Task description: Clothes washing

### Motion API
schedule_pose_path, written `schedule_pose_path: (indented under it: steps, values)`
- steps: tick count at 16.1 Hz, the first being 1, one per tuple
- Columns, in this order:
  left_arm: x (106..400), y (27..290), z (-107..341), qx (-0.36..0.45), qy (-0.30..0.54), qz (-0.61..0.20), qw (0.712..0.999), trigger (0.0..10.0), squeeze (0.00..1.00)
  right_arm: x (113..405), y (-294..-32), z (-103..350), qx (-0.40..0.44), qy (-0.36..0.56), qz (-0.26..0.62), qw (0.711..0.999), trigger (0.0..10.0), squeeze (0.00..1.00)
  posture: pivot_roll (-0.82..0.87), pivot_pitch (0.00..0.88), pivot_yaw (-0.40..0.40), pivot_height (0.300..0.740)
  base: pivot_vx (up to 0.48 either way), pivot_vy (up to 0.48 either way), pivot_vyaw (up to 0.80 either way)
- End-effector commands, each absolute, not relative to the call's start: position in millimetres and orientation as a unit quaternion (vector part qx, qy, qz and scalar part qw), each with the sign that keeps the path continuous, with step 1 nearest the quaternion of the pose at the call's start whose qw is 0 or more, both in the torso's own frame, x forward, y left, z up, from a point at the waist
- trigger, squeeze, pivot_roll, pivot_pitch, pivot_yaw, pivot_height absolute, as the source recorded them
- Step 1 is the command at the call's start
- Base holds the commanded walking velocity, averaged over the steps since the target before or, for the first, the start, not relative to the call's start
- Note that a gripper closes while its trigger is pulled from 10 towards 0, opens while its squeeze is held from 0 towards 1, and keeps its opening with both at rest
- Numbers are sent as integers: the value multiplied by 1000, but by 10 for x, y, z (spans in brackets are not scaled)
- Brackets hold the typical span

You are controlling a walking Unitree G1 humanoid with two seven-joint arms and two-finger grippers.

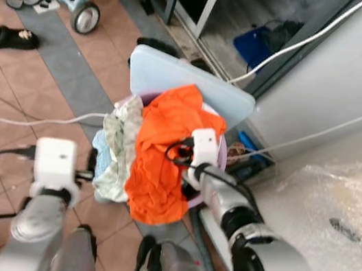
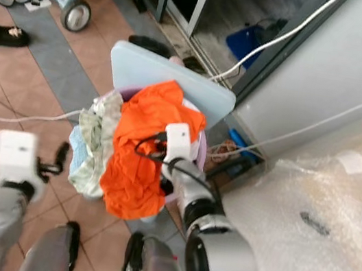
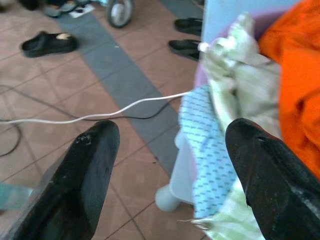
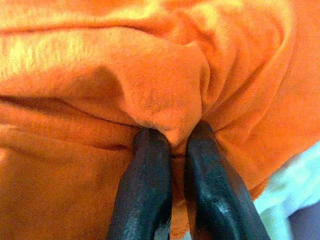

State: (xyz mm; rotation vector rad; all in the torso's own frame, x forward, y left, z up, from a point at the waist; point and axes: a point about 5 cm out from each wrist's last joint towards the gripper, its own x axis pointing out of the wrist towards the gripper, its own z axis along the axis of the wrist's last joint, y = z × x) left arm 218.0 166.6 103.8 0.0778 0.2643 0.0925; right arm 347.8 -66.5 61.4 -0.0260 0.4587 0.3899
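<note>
Head views: an orange garment (image 1: 168, 151) lies heaped over the rim of a lilac laundry basket (image 1: 222, 158) standing on a pale blue plastic chair, with a pale green cloth (image 1: 121, 139) beside it at the basket's left edge. The right pincer (image 1: 179, 153) grips the orange garment. Left wrist view: the left pincer (image 3: 175, 165) is released, fingers wide apart, just beside the basket's left rim. Right wrist view: the right pincer is clenched, grasping a fold of the orange garment.

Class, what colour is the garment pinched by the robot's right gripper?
Bright orange garment, best seen in the right wrist view, pinched by the right gripper.
</note>
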Motion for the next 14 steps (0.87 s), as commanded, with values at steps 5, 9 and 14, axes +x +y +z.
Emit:
schedule_pose_path:
  steps: [5,9,14]
  values:
    - [2598,1640,984,56,106,22,993,10000,0,3556,-1046,868,-33,117,206,971,0,0,49,0,-85,740,0,0,0]
    - [2717,1572,995,56,87,-3,995,10000,0,3252,-1305,974,-32,19,168,985,0,0,2,0,-42,740,0,0,0]
    - [2797,1603,1025,50,64,2,997,10000,0,2784,-1673,1011,-89,-43,75,992,0,0,-33,0,-1,740,0,0,0]
